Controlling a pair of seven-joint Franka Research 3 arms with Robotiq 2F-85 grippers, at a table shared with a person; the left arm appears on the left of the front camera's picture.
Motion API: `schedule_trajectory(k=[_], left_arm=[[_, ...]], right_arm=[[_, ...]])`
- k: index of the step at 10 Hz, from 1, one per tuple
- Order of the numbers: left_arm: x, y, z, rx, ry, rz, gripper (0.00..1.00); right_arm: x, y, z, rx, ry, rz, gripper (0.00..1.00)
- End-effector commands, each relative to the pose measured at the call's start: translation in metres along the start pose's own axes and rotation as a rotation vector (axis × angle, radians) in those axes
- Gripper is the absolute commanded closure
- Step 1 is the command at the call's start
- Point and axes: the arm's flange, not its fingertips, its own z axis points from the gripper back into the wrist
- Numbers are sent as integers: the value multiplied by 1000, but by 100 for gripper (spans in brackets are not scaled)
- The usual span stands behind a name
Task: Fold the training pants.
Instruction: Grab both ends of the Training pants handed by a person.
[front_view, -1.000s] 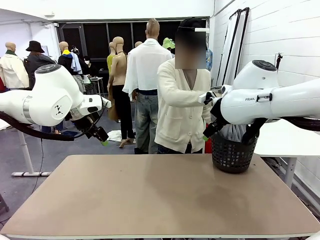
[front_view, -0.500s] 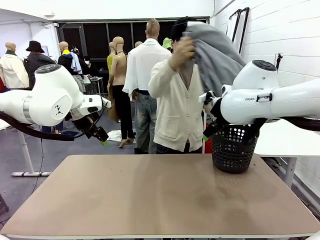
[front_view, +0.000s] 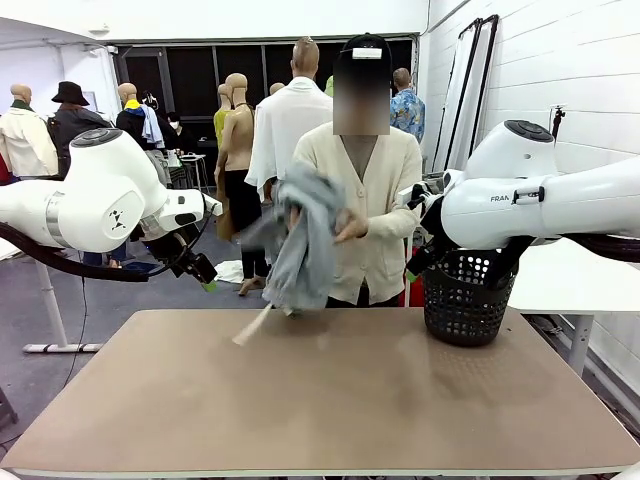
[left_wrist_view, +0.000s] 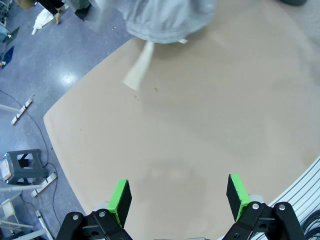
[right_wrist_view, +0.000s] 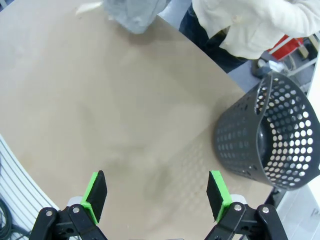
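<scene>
Jaws apart, empty: left end effector (left_wrist_view: 177, 192) and right end effector (right_wrist_view: 159, 192), above surface (front_view: 330, 420). Pants (front_view: 300, 250) now lifted out of basket (front_view: 465, 305), bunched in person's hands, dangling at far edge. Not yet spread; folding unstarted.

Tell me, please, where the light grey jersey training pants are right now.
In the front view, the light grey jersey training pants hang bunched from the person's hands over the far edge of the tan table, left of the black mesh basket.
</scene>
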Motion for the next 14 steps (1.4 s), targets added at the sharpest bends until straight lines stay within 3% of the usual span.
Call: schedule_trajectory(k=[1,14], left_arm=[[1,1,2,-2,3,-1,0],[1,1,2,-2,3,-1,0]], right_arm=[[0,-1,-1,2,1,-1,0],[0,-1,-1,2,1,-1,0]])
